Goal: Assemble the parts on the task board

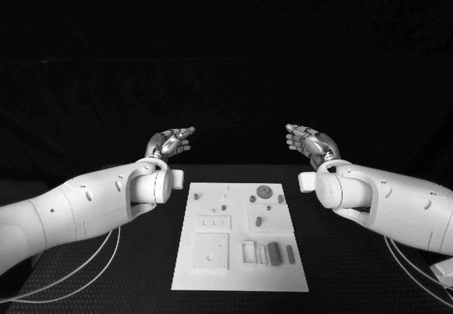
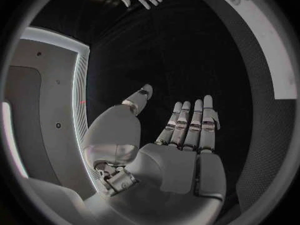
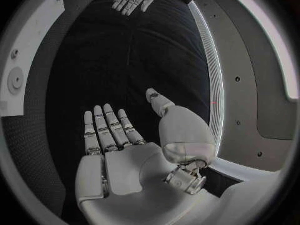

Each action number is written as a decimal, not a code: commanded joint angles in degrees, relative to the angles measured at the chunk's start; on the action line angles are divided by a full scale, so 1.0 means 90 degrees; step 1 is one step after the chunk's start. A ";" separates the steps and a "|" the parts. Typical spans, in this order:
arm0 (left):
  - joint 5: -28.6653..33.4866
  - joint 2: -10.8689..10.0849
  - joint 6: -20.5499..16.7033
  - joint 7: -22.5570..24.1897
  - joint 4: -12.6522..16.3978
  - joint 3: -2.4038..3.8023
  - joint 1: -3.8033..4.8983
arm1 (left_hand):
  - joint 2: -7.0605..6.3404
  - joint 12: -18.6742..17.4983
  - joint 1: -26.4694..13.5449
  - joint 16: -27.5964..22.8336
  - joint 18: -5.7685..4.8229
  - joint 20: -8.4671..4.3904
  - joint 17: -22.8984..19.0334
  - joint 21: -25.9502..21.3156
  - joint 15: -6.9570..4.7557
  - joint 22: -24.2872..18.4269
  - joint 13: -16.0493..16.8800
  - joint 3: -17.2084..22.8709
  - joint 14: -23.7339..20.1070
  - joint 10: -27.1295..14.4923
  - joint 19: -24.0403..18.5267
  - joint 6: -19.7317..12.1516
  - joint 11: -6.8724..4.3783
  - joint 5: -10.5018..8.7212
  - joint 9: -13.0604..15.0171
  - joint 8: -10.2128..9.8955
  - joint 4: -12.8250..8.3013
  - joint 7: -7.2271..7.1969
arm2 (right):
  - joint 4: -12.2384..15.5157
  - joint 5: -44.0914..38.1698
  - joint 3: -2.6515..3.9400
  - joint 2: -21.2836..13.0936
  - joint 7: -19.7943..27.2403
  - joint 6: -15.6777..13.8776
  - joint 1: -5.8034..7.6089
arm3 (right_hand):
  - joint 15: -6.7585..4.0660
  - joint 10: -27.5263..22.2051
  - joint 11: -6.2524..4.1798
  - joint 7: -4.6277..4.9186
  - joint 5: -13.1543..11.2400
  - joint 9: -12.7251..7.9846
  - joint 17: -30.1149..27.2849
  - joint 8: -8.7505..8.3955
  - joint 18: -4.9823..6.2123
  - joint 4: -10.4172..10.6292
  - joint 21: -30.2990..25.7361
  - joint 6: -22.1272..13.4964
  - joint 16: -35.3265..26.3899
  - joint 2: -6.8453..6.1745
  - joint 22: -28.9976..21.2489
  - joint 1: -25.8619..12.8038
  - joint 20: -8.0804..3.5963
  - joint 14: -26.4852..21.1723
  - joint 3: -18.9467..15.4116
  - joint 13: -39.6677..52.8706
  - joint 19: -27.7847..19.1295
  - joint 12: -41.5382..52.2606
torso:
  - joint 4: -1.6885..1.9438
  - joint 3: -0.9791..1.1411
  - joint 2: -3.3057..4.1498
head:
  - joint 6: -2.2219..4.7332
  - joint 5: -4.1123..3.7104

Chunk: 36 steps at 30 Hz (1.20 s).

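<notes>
White rectangular task board (image 1: 241, 278) with small grey parts (image 1: 273, 253): table centre, long axis 12–6 | left silver hand (image 1: 170, 143): 11 o'clock of board, raised, fingers apart, empty | right silver hand (image 1: 311, 143): 1 o'clock, likewise empty, about equally near

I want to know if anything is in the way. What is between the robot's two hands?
Nothing. In the head view the left hand and right hand are raised apart with only dark background between them; the task board lies nearer the robot.
</notes>
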 commanded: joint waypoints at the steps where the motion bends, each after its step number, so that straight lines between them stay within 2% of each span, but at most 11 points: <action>1: -0.0341 0.0169 0.1018 -0.0850 -0.0515 -0.0075 0.0212 | -0.0014 0.0029 0.0248 0.0086 -0.0098 0.0006 0.0120 0.0044 0.0040 0.0152 0.0020 0.0129 0.0140 0.0185 0.0174 0.0146 0.0022 0.0040 0.0107 0.0105 -0.0023 0.0024 | -0.0432 -0.0526 -0.0049 0.0084 -0.0878 0.1584 0.0201 | 0.0101 0.0239 0.0080 0.0637 0.0053 0.0136 0.0098 0.0138 0.0068 -0.0153 0.0052 0.0199 0.0121 -0.0005 0.0413 0.0362 0.0050 0.0201 0.0137 0.0026 0.0134 0.0048 | 0.0000 0.0000 0.0009 | -0.0014 0.0003; 3: -0.0388 0.0254 0.1189 -0.1010 -0.0772 -0.0125 0.0319 | -0.0010 0.0033 0.0246 0.0097 -0.0098 0.0004 0.0125 0.0046 0.0044 0.0151 0.0022 0.0128 0.0155 0.0195 0.0179 0.0152 0.0034 0.0040 0.0109 0.0108 -0.0016 0.0033 | -0.0657 -0.0614 -0.0083 0.0128 -0.1069 0.1900 0.0310 | 0.0156 0.0321 0.0110 0.0667 0.0053 0.0229 0.0125 0.0241 0.0113 -0.0251 0.0118 0.0342 0.0183 -0.0010 0.0810 0.0430 0.0031 0.0307 0.0150 0.0037 0.0331 0.0076 | 0.0000 0.0000 0.0009 | -0.0014 0.0003; 9: -0.0476 0.0414 0.1508 -0.1310 -0.1251 -0.0219 0.0519 | 0.0019 0.0223 0.0294 0.0289 -0.0067 -0.0079 0.0201 0.0141 0.0044 0.0176 0.0107 0.0154 0.0474 0.0621 0.0400 0.0347 0.0197 0.0046 0.0149 0.0201 -0.0006 0.0167 | -0.1124 -0.0795 -0.0152 0.0218 -0.1462 0.2553 0.0535 | 0.0205 0.0837 0.0146 0.0694 0.0058 0.0372 0.0261 0.0547 0.0336 -0.0697 0.0258 0.0892 0.0516 -0.0136 0.0788 0.0758 -0.0025 0.0954 0.0320 0.0090 0.0913 0.0257 | 0.0000 0.0000 0.0009 | -0.0014 0.0003; 11: -0.0489 0.0437 0.1555 -0.1354 -0.1322 -0.0233 0.0548 | 0.0042 0.0349 0.0328 0.0455 -0.0007 -0.0126 0.0269 0.0232 0.0038 0.0208 0.0161 0.0174 0.0776 0.0908 0.0606 0.0525 0.0281 0.0050 0.0178 0.0282 -0.0014 0.0255 | -0.1220 -0.0832 -0.0166 0.0236 -0.1544 0.2688 0.0581 | 0.0102 0.1133 0.0124 0.0659 0.0056 0.0404 0.0315 0.0662 0.0444 -0.0924 0.0272 0.1189 0.0632 -0.0159 0.0743 0.0869 -0.0020 0.1256 0.0421 0.0100 0.1218 0.0328 | 0.0000 0.0000 0.0009 | -0.0014 0.0003; 14: -0.0492 0.0442 0.1566 -0.1364 -0.1338 -0.0236 0.0555 | 0.0144 0.0627 0.0567 0.1035 0.0248 -0.0286 0.0560 0.0597 -0.0155 0.0367 0.0315 0.0258 0.1864 0.1594 0.1344 0.0967 0.0317 0.0064 0.0204 0.0438 -0.0204 0.0361 | -0.1291 -0.0859 -0.0176 0.0250 -0.1604 0.2788 0.0616 | -0.0207 0.1695 0.0004 0.0576 0.0058 0.0490 0.0533 0.0845 0.0704 -0.1093 0.0435 0.1659 0.1009 -0.0211 0.0712 0.1136 -0.0068 0.2049 0.0627 0.0158 0.1932 0.0509 | 0.0000 0.0000 0.0009 | -0.0014 0.0003; 15: -0.0595 0.0188 0.1964 -0.1305 -0.1002 -0.0260 0.0559 | 0.0184 0.0757 0.0616 0.1141 0.0284 -0.0337 0.0628 0.0676 -0.0217 0.0406 0.0391 0.0271 0.2067 0.1885 0.1501 0.1164 0.0283 0.0067 0.0222 0.0514 -0.0260 0.0376 | -0.2008 -0.4792 -0.0175 0.0611 -0.1314 0.2146 0.0612 | -0.0302 0.1855 -0.0054 0.0542 0.0056 0.0518 0.0604 0.0892 0.0781 -0.1100 0.0488 0.1790 0.1107 -0.0236 0.0698 0.1225 -0.0077 0.2264 0.0671 0.0176 0.2158 0.0556 | -0.0006 -0.0004 0.0027 | 0.0003 0.0030; 20: -0.0848 -0.0035 0.2199 -0.1205 -0.0643 -0.0261 0.0560 | 0.0298 0.0971 0.0837 0.1516 0.0355 -0.0585 0.0987 0.1010 -0.0535 0.0595 0.0621 0.0320 0.2798 0.2629 0.2157 0.1851 -0.0003 0.0064 0.0250 0.0679 -0.0571 0.0206 | -0.2091 -0.5819 -0.0173 0.0647 -0.1339 0.2087 0.0611 | -0.0783 0.2489 -0.0293 0.0438 0.0064 0.0636 0.0987 0.1037 0.1128 -0.1098 0.0800 0.2308 0.1558 -0.0339 0.0675 0.1592 -0.0125 0.3258 0.0892 0.0295 0.3230 0.0716 | 0.0020 0.0014 0.0052 | -0.0017 0.0011; 21: -0.0886 -0.0081 0.2222 -0.1184 -0.0563 -0.0260 0.0560 | 0.0308 0.0988 0.0875 0.1545 0.0351 -0.0619 0.1042 0.1042 -0.0569 0.0619 0.0657 0.0331 0.2870 0.2731 0.2224 0.1955 -0.0043 0.0073 0.0256 0.0698 -0.0625 0.0169 | -0.2078 -0.6029 -0.0173 0.0642 -0.1338 0.2093 0.0611 | -0.0913 0.2609 -0.0337 0.0397 0.0060 0.0662 0.1104 0.1060 0.1212 -0.1103 0.0911 0.2421 0.1691 -0.0356 0.0685 0.1623 -0.0147 0.3534 0.0944 0.0313 0.3541 0.0731 | 0.0033 0.0024 0.0070 | -0.0014 0.0001; 25: -0.0985 -0.0258 0.2252 -0.1094 -0.0192 -0.0258 0.0560 | 0.0317 0.0938 0.1007 0.1546 0.0308 -0.0711 0.1198 0.1081 -0.0622 0.0671 0.0740 0.0380 0.2985 0.2916 0.2342 0.2137 -0.0105 0.0073 0.0241 0.0655 -0.0803 0.0113 | -0.1961 -0.6863 -0.0170 0.0589 -0.1360 0.2169 0.0612 | -0.1260 0.2991 -0.0502 0.0272 0.0056 0.0733 0.1548 0.1043 0.1228 -0.1109 0.1244 0.2769 0.2153 -0.0403 0.0728 0.1666 -0.0465 0.4302 0.0991 0.0348 0.4497 0.0690 | 0.0091 0.0067 0.0149 | -0.0017 -0.0058; 30: -0.1028 -0.0501 0.2275 -0.1023 0.0333 -0.0250 0.0560 | 0.0280 0.0915 0.1074 0.1545 0.0286 -0.0755 0.1286 0.1101 -0.0647 0.0704 0.0790 0.0384 0.3052 0.3022 0.2395 0.2212 -0.0141 0.0071 0.0235 0.0626 -0.0830 0.0092 | -0.1818 -0.7791 -0.0168 0.0556 -0.1416 0.2268 0.0613 | -0.1440 0.3325 -0.0657 0.0178 0.0055 0.0786 0.1911 0.0998 0.1228 -0.1108 0.1526 0.3024 0.2585 -0.0462 0.0814 0.1691 -0.0719 0.4835 0.0963 0.0376 0.5138 0.0651 | 0.0186 0.0127 0.0258 | 0.0003 -0.0133; 36: -0.1028 -0.0752 0.2221 -0.1001 0.0922 -0.0248 0.0562 | 0.0221 0.0879 0.1017 0.1528 0.0264 -0.0777 0.1349 0.1105 -0.0654 0.0725 0.0823 0.0338 0.3080 0.3069 0.2417 0.2218 -0.0151 0.0071 0.0221 0.0576 -0.0802 0.0099 | -0.1613 -0.8854 -0.0164 0.0523 -0.1521 0.2372 0.0612 | -0.1523 0.3505 -0.0733 0.0136 0.0055 0.0817 0.2189 0.0918 0.1228 -0.1105 0.1770 0.3169 0.2933 -0.0552 0.0842 0.1699 -0.0889 0.5094 0.0929 0.0380 0.5506 0.0560 | 0.0339 0.0236 0.0458 | 0.0102 -0.0267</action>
